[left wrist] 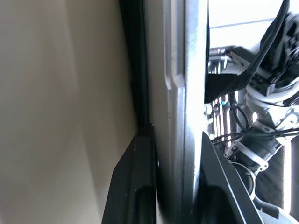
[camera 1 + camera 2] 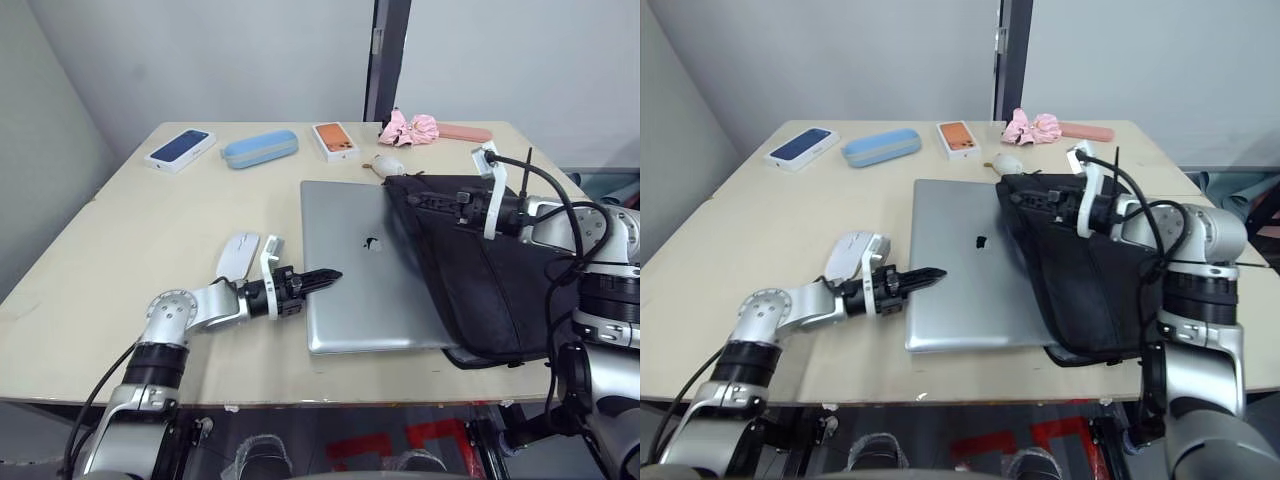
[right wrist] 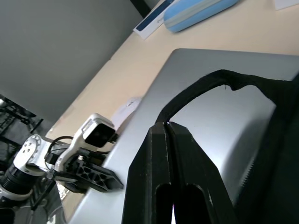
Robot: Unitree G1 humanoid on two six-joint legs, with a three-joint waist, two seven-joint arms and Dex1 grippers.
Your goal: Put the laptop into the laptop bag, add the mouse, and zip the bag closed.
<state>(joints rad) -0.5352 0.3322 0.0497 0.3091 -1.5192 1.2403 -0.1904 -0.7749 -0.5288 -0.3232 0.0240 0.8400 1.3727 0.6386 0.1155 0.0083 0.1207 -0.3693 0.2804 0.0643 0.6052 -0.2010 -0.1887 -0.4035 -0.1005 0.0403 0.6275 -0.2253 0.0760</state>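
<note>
Gripping the laptop [image 2: 365, 265] at its left edge with my left hand [image 2: 325, 277], one finger above the lid and one below. Laptop's left edge is held up off the table [image 2: 130, 230], its right part tucked into the laptop bag [image 2: 490, 275]. My right hand [image 3: 168, 128] is pinched on the bag's black strap handle [image 3: 205, 86], holding it up at the bag's mouth. Mouse [image 2: 238, 253] sits on the table just beside my left wrist.
</note>
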